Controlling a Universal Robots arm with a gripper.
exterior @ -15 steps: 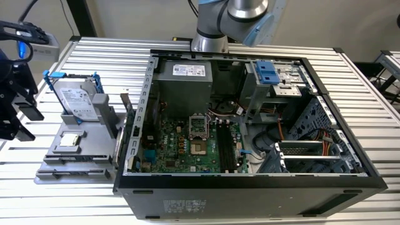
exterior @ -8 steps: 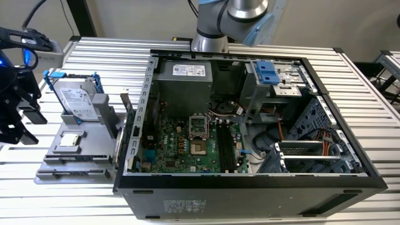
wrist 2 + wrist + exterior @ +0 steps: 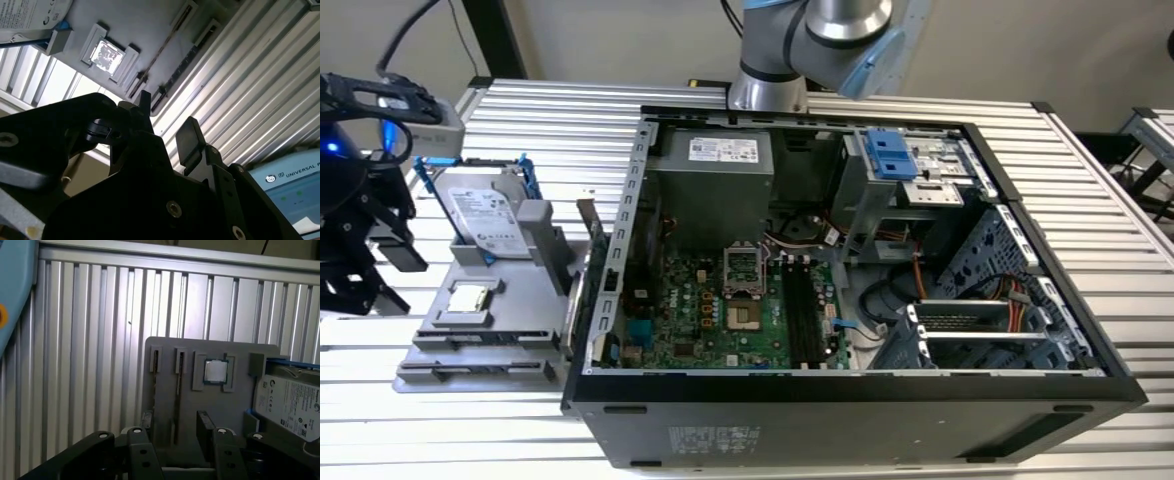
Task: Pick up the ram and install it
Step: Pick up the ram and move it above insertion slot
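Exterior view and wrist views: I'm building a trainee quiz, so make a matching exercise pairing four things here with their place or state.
Things: 1 hard drive; 2 square chip; 3 green board; 4 claw.
Places or states: A open, empty; B inside the computer case; C in a blue frame; D flat in a pocket of the gray tray.
Pairs: 1-C, 2-D, 3-B, 4-A.

An open black metal computer case [image 3: 854, 420] stands on a ribbed aluminium table [image 3: 1101, 175]. To the exterior view's left, a grey plastic tray [image 3: 480, 348] bears a silver boxy hard drive [image 3: 488, 215].
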